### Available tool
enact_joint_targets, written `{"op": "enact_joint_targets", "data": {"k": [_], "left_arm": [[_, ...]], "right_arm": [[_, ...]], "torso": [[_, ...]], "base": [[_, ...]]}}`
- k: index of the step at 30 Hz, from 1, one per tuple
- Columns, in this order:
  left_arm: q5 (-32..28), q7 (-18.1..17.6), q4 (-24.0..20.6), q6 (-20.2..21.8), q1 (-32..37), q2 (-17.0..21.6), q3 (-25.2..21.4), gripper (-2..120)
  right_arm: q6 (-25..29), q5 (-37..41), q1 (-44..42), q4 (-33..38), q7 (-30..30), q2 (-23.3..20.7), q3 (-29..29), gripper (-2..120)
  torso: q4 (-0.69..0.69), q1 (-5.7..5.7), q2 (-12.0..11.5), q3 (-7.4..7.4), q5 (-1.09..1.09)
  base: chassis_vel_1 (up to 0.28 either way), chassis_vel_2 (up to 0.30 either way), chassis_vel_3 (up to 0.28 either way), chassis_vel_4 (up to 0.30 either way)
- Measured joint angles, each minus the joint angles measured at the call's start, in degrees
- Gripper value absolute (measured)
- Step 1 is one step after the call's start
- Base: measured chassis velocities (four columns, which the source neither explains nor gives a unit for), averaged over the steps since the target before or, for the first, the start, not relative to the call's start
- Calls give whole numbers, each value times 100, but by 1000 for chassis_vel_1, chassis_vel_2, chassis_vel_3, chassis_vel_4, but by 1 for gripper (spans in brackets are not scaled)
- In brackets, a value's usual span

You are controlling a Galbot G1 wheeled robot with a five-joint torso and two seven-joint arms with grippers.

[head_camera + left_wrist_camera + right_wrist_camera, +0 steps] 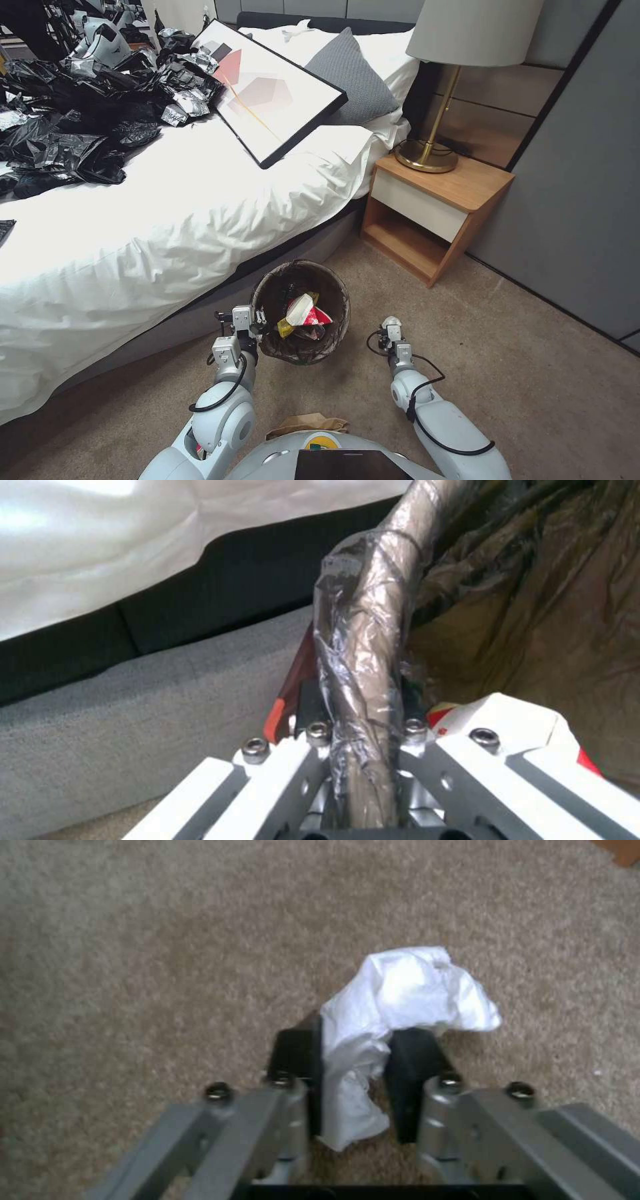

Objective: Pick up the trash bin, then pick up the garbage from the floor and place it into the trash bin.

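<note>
Pale grey rounded arm shells, black looping cables, silver screw heads, black-padded jaws, yellow torso spot

No legible text, label, brand or number in any view. The red-and-white packets (308, 312) in the trash bin (333, 283) carry printing (too small to read from the head view); the red mark on the packet (445, 720) in the left wrist view is likewise unreadable.

Trash bin (301, 313) held in left gripper before bed (167, 220) — nightstand (437, 213) to bed's right.
</note>
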Motion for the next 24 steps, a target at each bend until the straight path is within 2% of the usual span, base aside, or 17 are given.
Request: {"op": "enact_joint_targets", "data": {"k": [1,3,5,6,16,19,24], "left_arm": [[0,0,0,0,0,0,0,2],[-1,0,0,0,-3,-3,0,2],[-1,-1,0,-1,-4,-6,1,2],[-1,-1,0,-1,-6,-10,4,2],[-2,0,29,-4,-18,-14,24,2],[-6,1,35,-4,-20,-11,33,2],[-9,6,37,-2,4,9,55,2]], "right_arm": [[0,0,0,0,0,0,0,19],[0,-11,-1,25,14,-2,0,9],[0,-12,1,27,18,-2,0,7],[3,-15,5,26,23,-2,0,0],[63,-82,5,106,118,-1,21,0],[76,-127,-54,334,199,-52,73,0],[203,-232,-241,1209,407,-343,250,0]], "torso": [[0,0,0,0,0],[0,0,0,0,0],[0,0,0,0,0],[0,0,0,0,0],[0,0,0,0,1],[0,0,0,0,1],[0,0,0,0,1]], "base": [[0,0,0,0],[0,0,0,0],[0,0,0,0],[0,0,0,0],[0,0,0,0],[0,0,0,0],[0,0,0,0]]}}
